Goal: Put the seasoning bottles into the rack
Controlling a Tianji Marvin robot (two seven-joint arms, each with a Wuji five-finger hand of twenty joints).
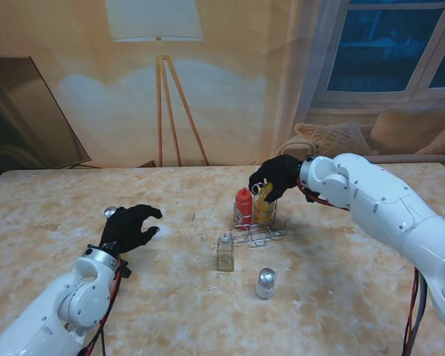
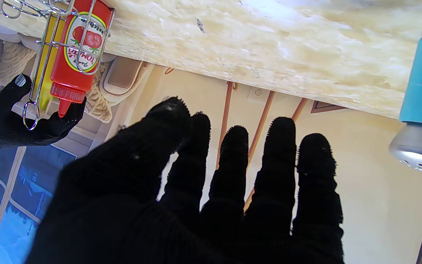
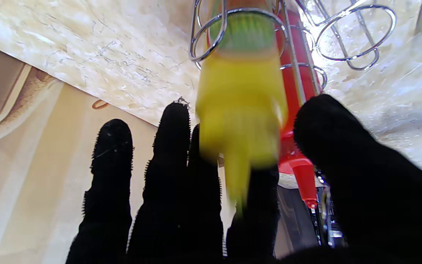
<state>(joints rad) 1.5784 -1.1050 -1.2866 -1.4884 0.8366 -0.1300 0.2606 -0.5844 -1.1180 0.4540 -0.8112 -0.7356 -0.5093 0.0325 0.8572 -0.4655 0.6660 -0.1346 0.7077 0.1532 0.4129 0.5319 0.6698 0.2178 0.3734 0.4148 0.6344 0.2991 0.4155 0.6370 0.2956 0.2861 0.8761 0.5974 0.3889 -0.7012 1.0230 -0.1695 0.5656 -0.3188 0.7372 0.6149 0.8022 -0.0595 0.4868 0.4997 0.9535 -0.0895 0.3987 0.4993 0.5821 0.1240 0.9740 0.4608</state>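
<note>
The wire rack [image 1: 261, 234] stands mid-table. A red ketchup bottle [image 1: 243, 206] sits in it, with a yellow bottle [image 1: 265, 208] beside it in another ring. My right hand [image 1: 277, 176] grips the yellow bottle's cap. In the right wrist view the yellow bottle [image 3: 242, 110] is blurred, and the fingers [image 3: 174, 154] and thumb are closed on it. A small glass bottle [image 1: 225, 254] and a silver-topped shaker [image 1: 265, 283] stand on the table nearer to me. My left hand [image 1: 131, 226] is open, next to a blue shaker [image 2: 421, 110].
The marble-patterned table [image 1: 341, 282] reaches far to both sides. Behind it are a floor lamp [image 1: 163, 74], a sofa with cushions [image 1: 334, 137] and a window. The rack's two near rings [image 3: 357, 68] hold nothing.
</note>
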